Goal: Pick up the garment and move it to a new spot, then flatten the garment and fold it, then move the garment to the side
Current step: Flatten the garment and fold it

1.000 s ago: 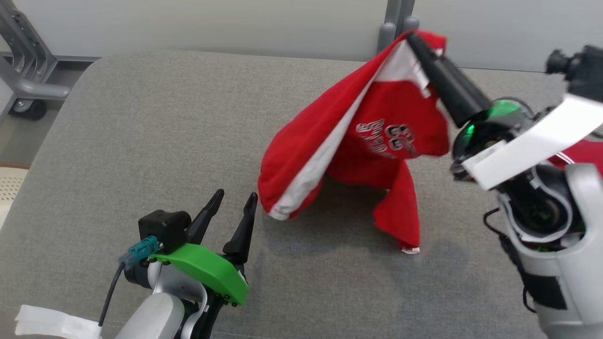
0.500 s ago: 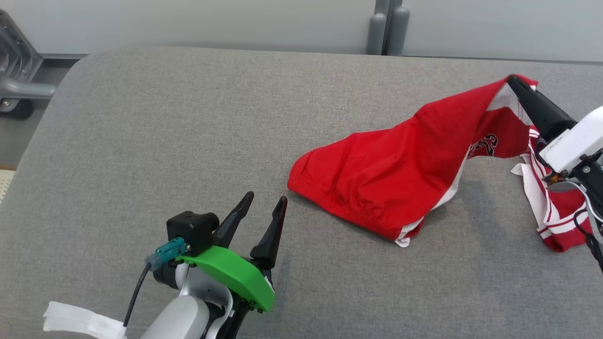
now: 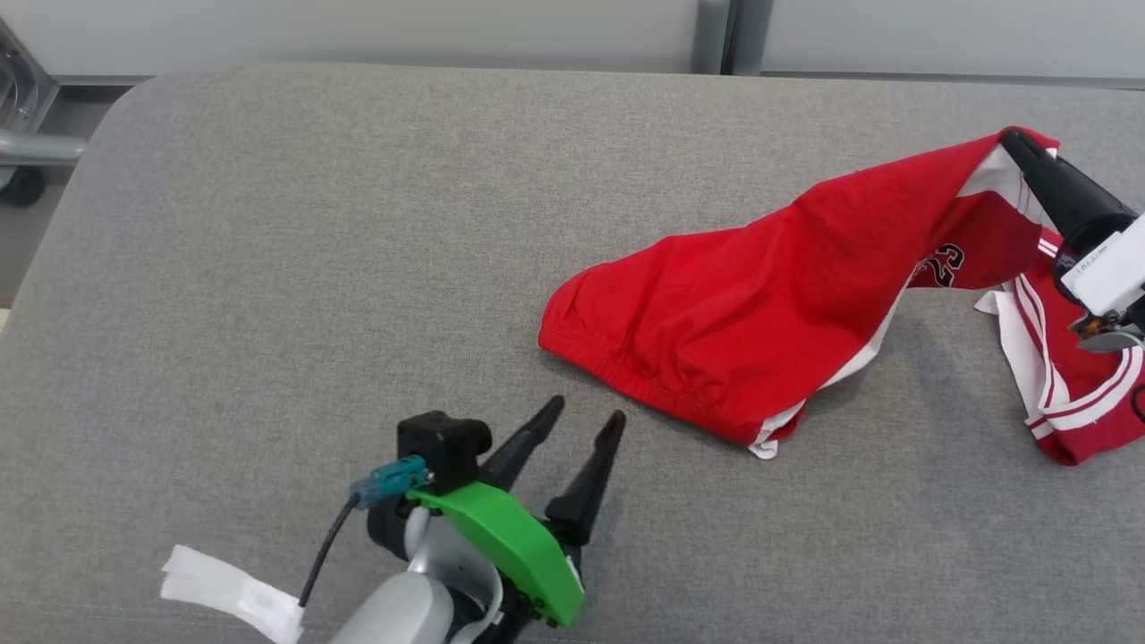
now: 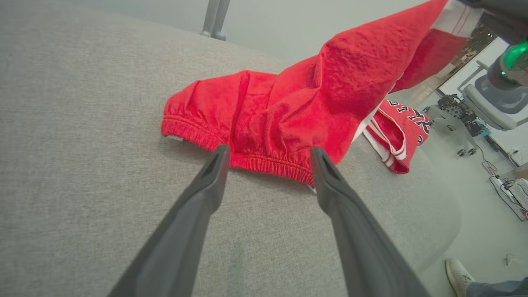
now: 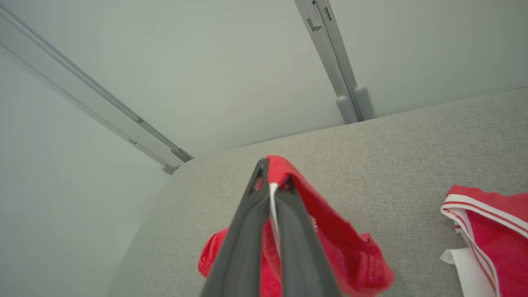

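The garment (image 3: 760,304) is a pair of red shorts with white side stripes and dark lettering. Its elastic waistband lies on the grey table (image 3: 313,268), and its far end is lifted up to the right. My right gripper (image 3: 1015,141) is shut on that raised edge, and its wrist view shows red and white cloth (image 5: 338,247) pinched between the closed fingers of the right gripper (image 5: 272,169). My left gripper (image 3: 586,411) stands open just short of the waistband, apart from it. In the left wrist view the garment (image 4: 288,103) lies right ahead of the left gripper (image 4: 268,152).
A red and white striped piece of cloth (image 3: 1073,402) lies at the table's right edge; I cannot tell if it joins the garment. A grey post (image 3: 716,36) stands against the back wall. A person's shoe (image 4: 458,272) is on the floor beyond the table.
My right gripper has carried the garment rightward and lower, so it now drapes onto the table instead of hanging bunched. The left gripper has moved closer to the waistband. The head camera has shifted.
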Robot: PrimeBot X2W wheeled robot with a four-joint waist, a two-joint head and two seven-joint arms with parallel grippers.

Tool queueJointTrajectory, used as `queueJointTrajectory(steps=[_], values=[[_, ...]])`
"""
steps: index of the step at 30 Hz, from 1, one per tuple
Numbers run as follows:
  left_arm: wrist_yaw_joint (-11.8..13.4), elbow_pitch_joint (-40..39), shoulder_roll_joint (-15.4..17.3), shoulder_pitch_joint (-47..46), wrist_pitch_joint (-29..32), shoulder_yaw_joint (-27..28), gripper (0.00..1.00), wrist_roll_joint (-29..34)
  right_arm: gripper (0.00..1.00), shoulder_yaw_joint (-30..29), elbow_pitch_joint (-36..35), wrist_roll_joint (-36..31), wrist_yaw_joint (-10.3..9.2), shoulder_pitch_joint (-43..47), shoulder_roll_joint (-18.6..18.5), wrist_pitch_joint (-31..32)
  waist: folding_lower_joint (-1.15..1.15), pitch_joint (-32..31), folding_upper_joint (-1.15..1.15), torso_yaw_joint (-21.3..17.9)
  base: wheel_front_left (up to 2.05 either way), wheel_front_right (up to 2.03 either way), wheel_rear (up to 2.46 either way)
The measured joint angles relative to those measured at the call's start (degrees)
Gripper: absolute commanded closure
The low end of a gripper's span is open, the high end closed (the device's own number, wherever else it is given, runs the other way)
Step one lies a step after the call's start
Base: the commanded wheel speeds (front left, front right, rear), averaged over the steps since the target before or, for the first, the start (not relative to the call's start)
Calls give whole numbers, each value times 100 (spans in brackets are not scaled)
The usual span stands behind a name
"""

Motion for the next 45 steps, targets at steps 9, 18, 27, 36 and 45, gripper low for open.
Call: queueJointTrajectory(steps=[9,18,27,36,45], values=[[-238,209,-243,-11,417,-428,0,-539,100,159,-26,-740,13,0,-443,-48,0,254,0,-2,0,0,0],[-347,690,-275,-114,671,-501,0,-1399,100,531,-45,-815,204,-8,-122,-277,0,507,0,-216,0,0,0],[-347,800,-271,-698,614,-667,0,-1814,100,684,-24,-949,356,-129,10,-587,0,745,0,-644,0,0,0],[-265,1113,-272,-1109,536,-932,0,-2114,100,778,122,-1024,483,-130,143,-780,0,931,0,-970,0,0,0],[-142,1459,-272,-1283,501,-1168,0,-2151,100,783,220,-1036,558,-131,145,-926,0,985,0,-1024,0,0,0]])
